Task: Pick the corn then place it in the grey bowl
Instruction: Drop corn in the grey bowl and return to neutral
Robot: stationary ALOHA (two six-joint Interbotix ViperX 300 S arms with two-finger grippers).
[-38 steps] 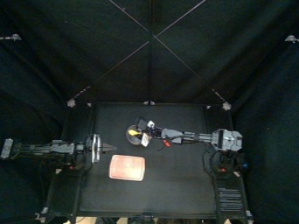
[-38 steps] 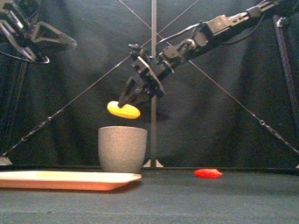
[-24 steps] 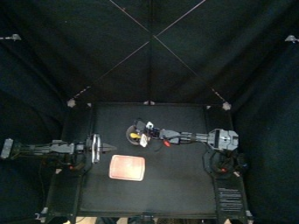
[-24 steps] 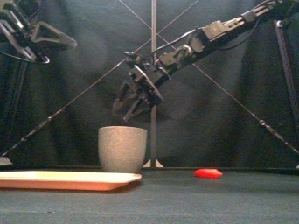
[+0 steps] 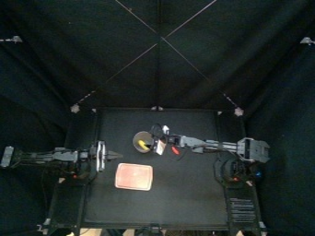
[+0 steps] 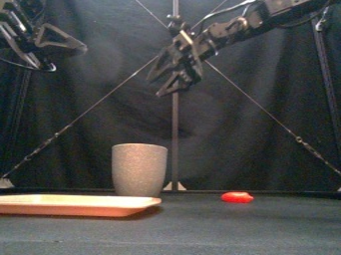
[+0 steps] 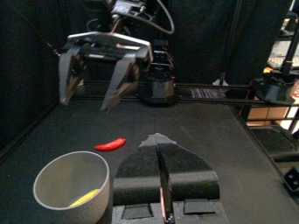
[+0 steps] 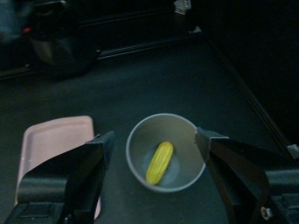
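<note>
The yellow corn (image 8: 162, 162) lies inside the tall grey speckled cup (image 6: 140, 169), seen as a yellow spot (image 5: 144, 144) in the top view and against the cup's inner wall (image 7: 79, 200) in the left wrist view. My right gripper (image 6: 177, 70) hangs open and empty high above the cup, slightly to its right. From its own camera, the right gripper (image 8: 152, 134) looks straight down on the cup (image 8: 170, 162). My left gripper (image 7: 163, 179) is shut and rests at the table's left side (image 5: 88, 157).
A flat pink tray (image 6: 74, 205) lies at the front left of the cup (image 5: 145, 141). A small red toy (image 6: 237, 197) lies on the table to the cup's right, also visible as a red toy (image 7: 111, 143) in the left wrist view.
The right gripper held the corn above the cup, opened and dropped it in. It has since risen and drawn back to the right, empty. The left arm stayed still.
</note>
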